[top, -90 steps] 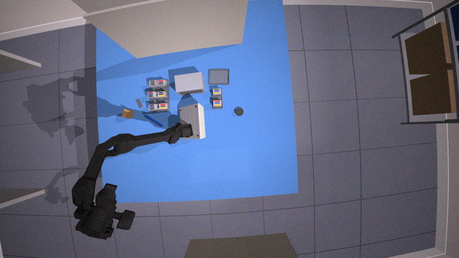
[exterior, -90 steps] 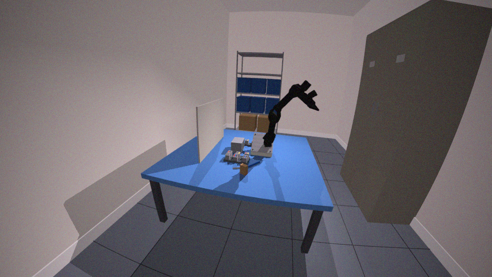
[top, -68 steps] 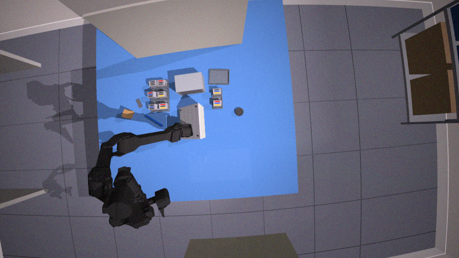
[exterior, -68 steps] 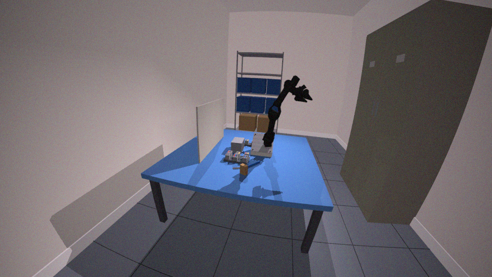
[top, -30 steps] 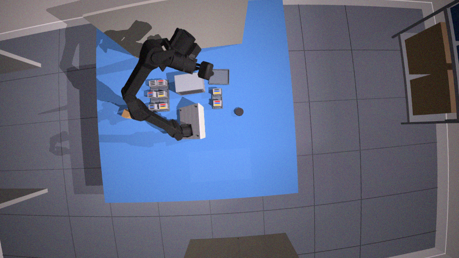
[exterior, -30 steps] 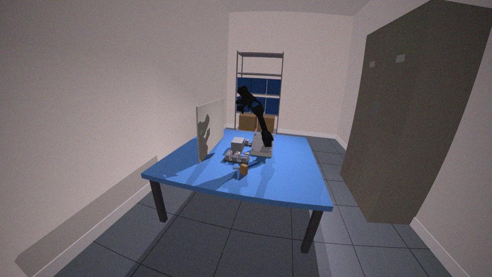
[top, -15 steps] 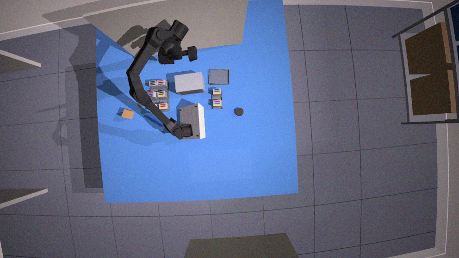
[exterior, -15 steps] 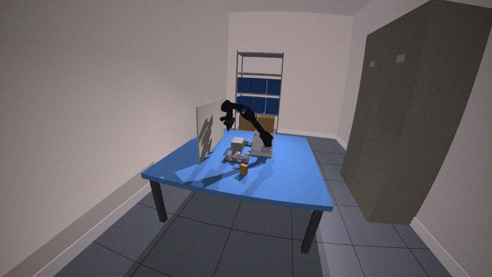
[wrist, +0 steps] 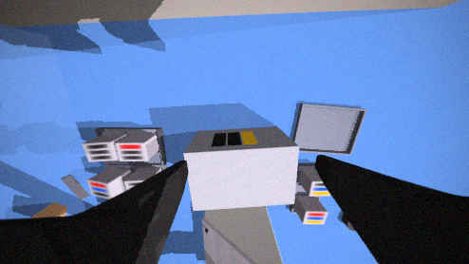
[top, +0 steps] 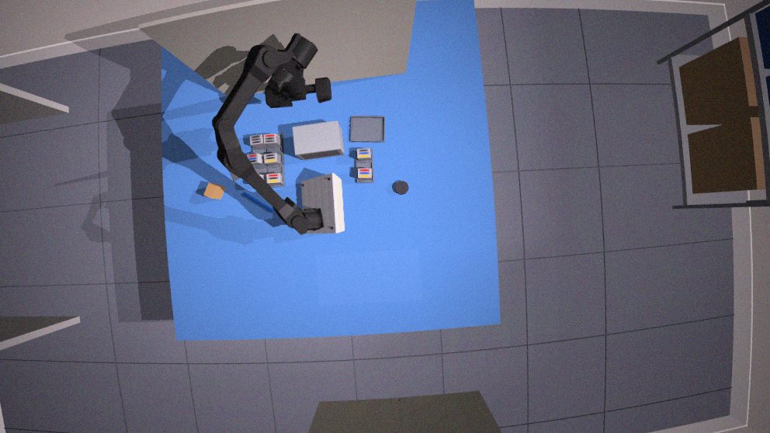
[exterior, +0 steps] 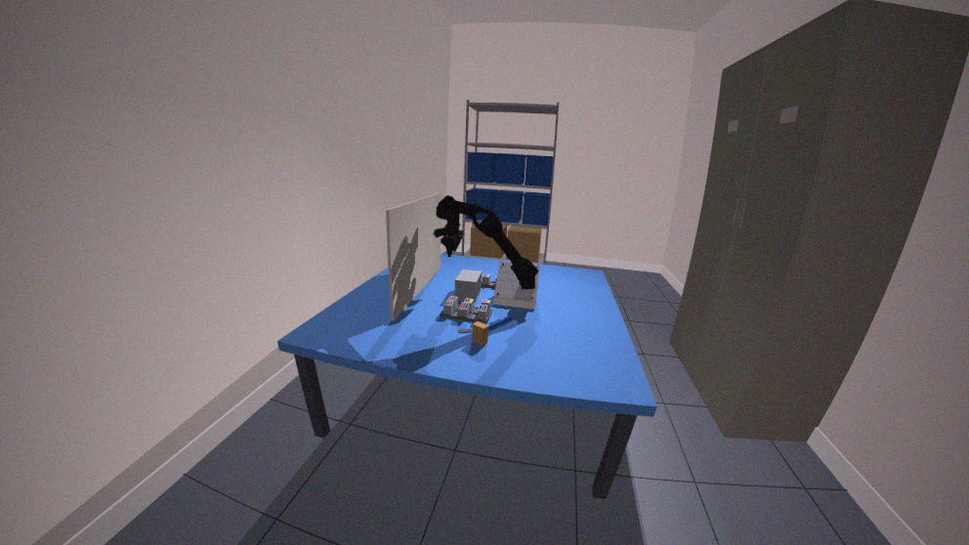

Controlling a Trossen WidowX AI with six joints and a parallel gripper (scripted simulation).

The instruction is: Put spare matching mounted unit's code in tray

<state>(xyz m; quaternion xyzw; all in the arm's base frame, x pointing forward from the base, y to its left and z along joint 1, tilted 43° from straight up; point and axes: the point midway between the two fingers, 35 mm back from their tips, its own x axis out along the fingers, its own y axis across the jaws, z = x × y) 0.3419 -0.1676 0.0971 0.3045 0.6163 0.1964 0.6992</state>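
The mounted unit (top: pixel 317 139) (exterior: pixel 468 283) (wrist: pixel 242 180) is a light box. In the wrist view its back shows black, black and yellow patches, left to right. My gripper (top: pixel 300 95) (wrist: pixel 252 163) is open and empty, high up on the unit's back side. Left of the unit are several striped spares; one (top: pixel 272 158) looks dark, dark, yellow, and my finger mostly hides it in the wrist view. Others there are all black (wrist: pixel 100 152), red-black-black (wrist: pixel 132 152) and red-blue-black (wrist: pixel 98 186). Right are black-blue-yellow (top: pixel 363 154) and red-blue-yellow (top: pixel 364 173) spares. The grey tray (top: pixel 367 129) (wrist: pixel 328 127) is empty.
A tall beige panel (top: pixel 355 43) (exterior: pixel 406 271) stands behind the gripper. A sloped light box (top: pixel 338 204) stands beside the arm's base. An orange block (top: pixel 214 190) (exterior: pixel 480 332) is at the left and a dark round thing (top: pixel 400 187) at the right.
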